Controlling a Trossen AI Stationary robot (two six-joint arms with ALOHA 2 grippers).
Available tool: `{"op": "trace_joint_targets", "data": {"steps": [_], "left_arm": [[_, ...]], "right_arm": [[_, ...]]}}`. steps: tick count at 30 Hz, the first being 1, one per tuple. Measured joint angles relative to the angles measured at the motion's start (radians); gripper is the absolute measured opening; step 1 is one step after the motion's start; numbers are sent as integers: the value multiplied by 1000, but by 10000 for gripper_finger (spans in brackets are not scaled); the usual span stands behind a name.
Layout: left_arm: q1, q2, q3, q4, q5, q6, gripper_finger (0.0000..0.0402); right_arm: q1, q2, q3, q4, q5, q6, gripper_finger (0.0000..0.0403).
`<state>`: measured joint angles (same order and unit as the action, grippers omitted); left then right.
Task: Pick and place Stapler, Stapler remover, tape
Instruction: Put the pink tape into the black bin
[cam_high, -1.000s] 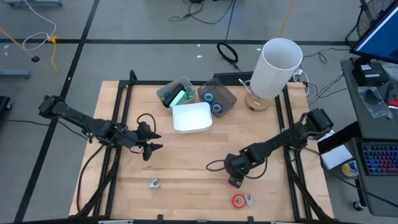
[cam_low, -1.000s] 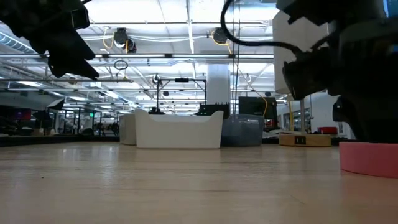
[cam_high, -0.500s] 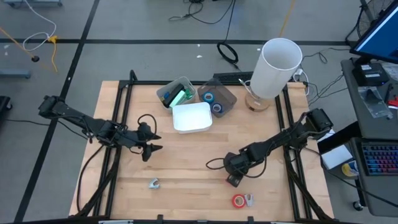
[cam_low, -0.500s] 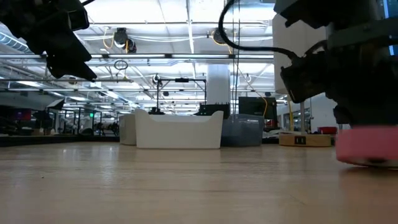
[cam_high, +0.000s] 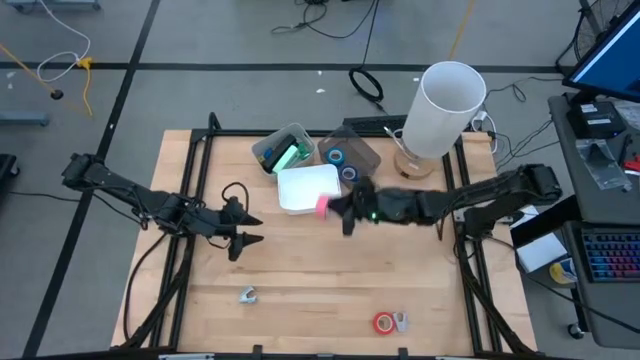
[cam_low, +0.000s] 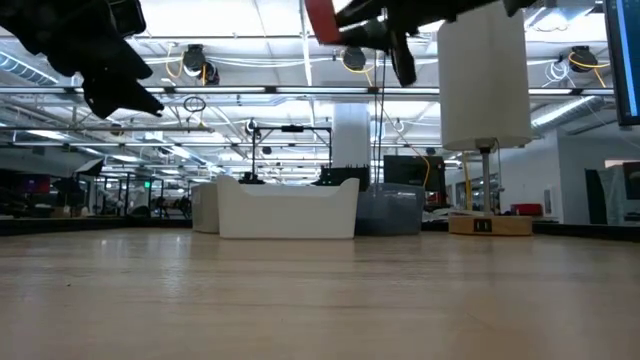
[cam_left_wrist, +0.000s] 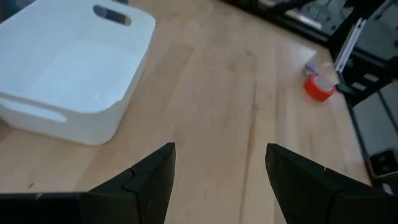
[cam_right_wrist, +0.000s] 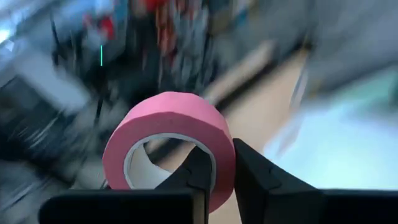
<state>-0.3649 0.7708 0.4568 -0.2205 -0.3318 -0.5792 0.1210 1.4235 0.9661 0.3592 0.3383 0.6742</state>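
My right gripper (cam_high: 333, 208) is shut on a pink tape roll (cam_high: 322, 207), high above the near right corner of the white bin (cam_high: 300, 185); the roll also shows in the low view (cam_low: 320, 18). A red tape roll (cam_high: 383, 322) lies flat near the table's front edge. Two blue rolls (cam_high: 343, 165) sit in a clear tub. A small silvery stapler remover (cam_high: 247, 295) lies at the near left. A green thing, perhaps the stapler (cam_high: 288, 156), lies in another clear tub. My left gripper (cam_high: 246, 228) hovers open at the left. My right gripper holds the pink roll by its ring wall (cam_right_wrist: 222, 163), one finger (cam_right_wrist: 194, 174) inside the pale core and the other (cam_right_wrist: 252, 177) outside. The fingers reach level from the table's right. The roll is lifted clear, standing on edge with its hole facing sideways.
A tall white cylinder on a wooden base (cam_high: 448, 105) stands at the far right. Black frame rails run along both table sides. A small clear thing (cam_high: 400, 321) lies beside the red roll. Bare wood stretches across the table's middle and near side.
My right gripper has shut on the pink roll near the table's front right and lifted it clear. It then swung up and toward the far left to the white bin, tipping from pointing down to level. The left arm stayed put.
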Motion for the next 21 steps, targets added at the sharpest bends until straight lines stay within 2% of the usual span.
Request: {"op": "trace_joint_targets", "data": {"steps": [3,7,9,17,21], "left_arm": [[1,0,0,32,-3,-1,248],[15,0,0,84,-8,-5,248],[32,0,0,118,-12,-3,248],[123,4,1,376,-91,105,248],[182,11,1,517,-98,164,248]], "right_arm": [[-53,-8,7,129,123,-187,32],[-111,-1,55,122,190,-343,32],[-134,24,104,88,190,-382,32],[-202,110,324,-282,191,-465,32],[-233,127,359,-297,191,-515,32]]}}
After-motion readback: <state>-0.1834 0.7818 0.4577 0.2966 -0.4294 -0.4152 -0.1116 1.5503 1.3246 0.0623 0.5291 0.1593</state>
